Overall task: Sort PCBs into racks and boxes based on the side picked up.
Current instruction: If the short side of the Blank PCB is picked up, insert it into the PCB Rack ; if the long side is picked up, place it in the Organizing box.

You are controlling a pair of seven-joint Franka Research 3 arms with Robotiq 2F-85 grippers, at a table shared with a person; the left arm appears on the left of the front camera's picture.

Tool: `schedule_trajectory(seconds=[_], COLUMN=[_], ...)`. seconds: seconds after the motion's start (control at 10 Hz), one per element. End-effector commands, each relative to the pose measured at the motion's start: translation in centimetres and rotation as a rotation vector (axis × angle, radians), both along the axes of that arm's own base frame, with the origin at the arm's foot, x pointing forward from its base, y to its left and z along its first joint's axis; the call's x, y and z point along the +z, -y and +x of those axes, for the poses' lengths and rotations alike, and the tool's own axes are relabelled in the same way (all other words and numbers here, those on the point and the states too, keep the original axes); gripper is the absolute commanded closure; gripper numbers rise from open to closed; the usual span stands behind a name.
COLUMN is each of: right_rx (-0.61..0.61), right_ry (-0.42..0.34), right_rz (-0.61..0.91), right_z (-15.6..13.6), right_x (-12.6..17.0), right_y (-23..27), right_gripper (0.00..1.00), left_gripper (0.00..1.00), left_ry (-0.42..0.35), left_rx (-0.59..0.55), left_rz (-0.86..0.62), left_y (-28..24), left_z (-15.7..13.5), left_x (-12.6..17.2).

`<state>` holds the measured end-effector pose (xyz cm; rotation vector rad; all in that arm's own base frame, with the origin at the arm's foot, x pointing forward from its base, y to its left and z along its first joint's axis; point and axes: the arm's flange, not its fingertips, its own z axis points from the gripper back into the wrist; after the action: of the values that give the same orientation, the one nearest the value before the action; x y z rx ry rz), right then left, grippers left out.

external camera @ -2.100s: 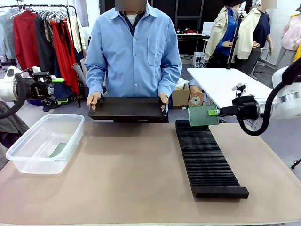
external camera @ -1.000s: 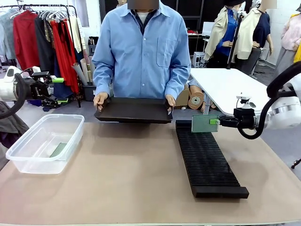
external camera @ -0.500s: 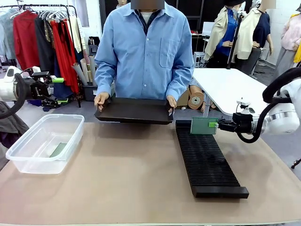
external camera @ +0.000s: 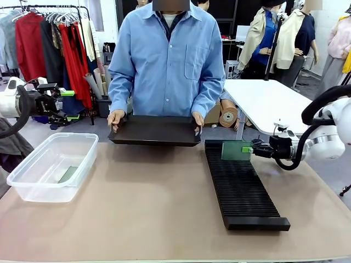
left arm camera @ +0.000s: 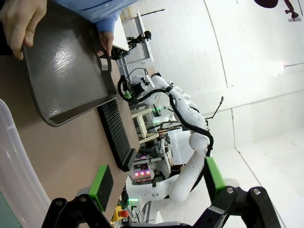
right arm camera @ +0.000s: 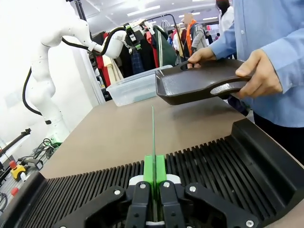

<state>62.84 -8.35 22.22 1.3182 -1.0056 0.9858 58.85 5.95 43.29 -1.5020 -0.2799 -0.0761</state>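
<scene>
A: What is the right gripper doing?

B: Its fingers are pressed together on the edge of a circuit board, holding it upright on its edge. Over the last two seconds it has brought the board down. It was up in the air and tilted; now its lower edge sits at the far end of the rack, right below the gripper.

A: Is it in a slot?

B: From the right wrist the board shows as a thin line rising straight ahead of the fingers, lined up with the ribs. I'd judge it is entering a slot, but I cannot tell whether it is fully seated.

A: And farther out?

B: Just beyond the rack's far end, a person's hands hold a black tray above the table. Well away on the other side is the left gripper, spread wide with nothing between its pads, above the clear box. One board lies in that box.

A: So what next?

B: Probably let go once the board stands by itself.
</scene>
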Motion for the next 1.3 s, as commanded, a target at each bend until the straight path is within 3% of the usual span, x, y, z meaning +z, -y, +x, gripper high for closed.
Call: schedule_trajectory(seconds=[0.0,0.3,0.5,0.6,1.2], right_rx=[-0.016,-0.028,-0.042,-0.024,-0.024], right_ry=[0.034,0.029,-0.045,-0.005,-0.005], right_rz=[-0.018,-0.029,-0.019,-0.031,-0.031], right_z=[1.04,1.37,1.29,0.7,0.7], right_x=[-0.45,-1.38,-1.33,-1.4,-1.4], right_y=[-0.07,0.08,-0.06,0.25,0.25], right_gripper=[1.0,1.0,1.0,1.0,1.0], left_gripper=[0.0,0.0,0.0,0.0,0.0], left_ry=[-0.004,-0.004,-0.004,-0.004,-0.004], left_rx=[-0.002,-0.002,-0.002,-0.002,-0.002], left_rz=[0.001,0.001,0.001,0.001,0.001], left_y=[-0.05,-0.05,-0.05,-0.05,-0.05], left_z=[-0.11,-0.11,-0.11,-0.11,-0.11], left_x=[0.25,0.25,0.25,0.25,0.25])
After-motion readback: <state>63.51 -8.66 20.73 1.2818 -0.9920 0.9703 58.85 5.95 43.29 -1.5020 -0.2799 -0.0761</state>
